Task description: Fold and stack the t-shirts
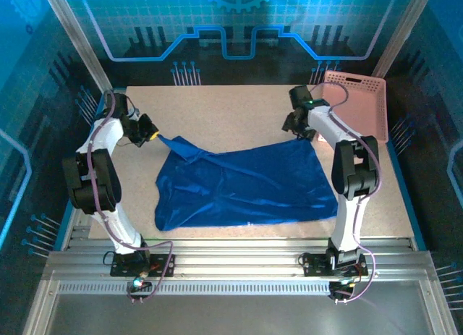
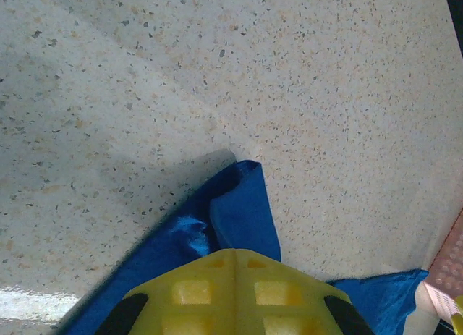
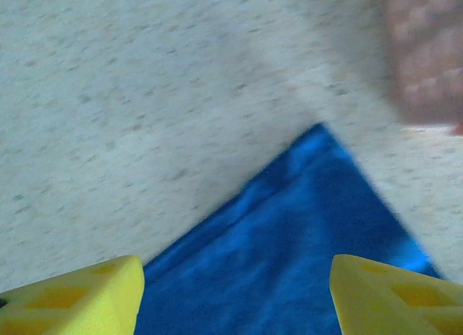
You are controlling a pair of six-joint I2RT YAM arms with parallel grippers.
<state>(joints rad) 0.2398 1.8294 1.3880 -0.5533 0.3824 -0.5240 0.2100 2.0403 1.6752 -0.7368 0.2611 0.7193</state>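
1. Noted one blue cloth (image 1: 246, 179) spread across the middle of the surface (image 1: 217, 107).
2. Noted jaws of the left arm (image 1: 98, 158) shut on its far-left corner.
3. Noted jaws of the right arm (image 1: 347, 168) well open over its far-right corner, holding nothing.

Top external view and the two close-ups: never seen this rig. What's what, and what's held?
Two robot arms are bolted at the table's near edge. The top view looks down from above and behind them; the close-ups come from a camera on each wrist, hence the yellow fingers. On the speckled beige table lies one royal-blue cloth, spread roughly flat; a pink plastic lattice basket sits at the far right corner. The left gripper is shut on the cloth's far left edge, the cloth drawn to a point there. The right gripper is open over the cloth's far right corner, holding nothing.
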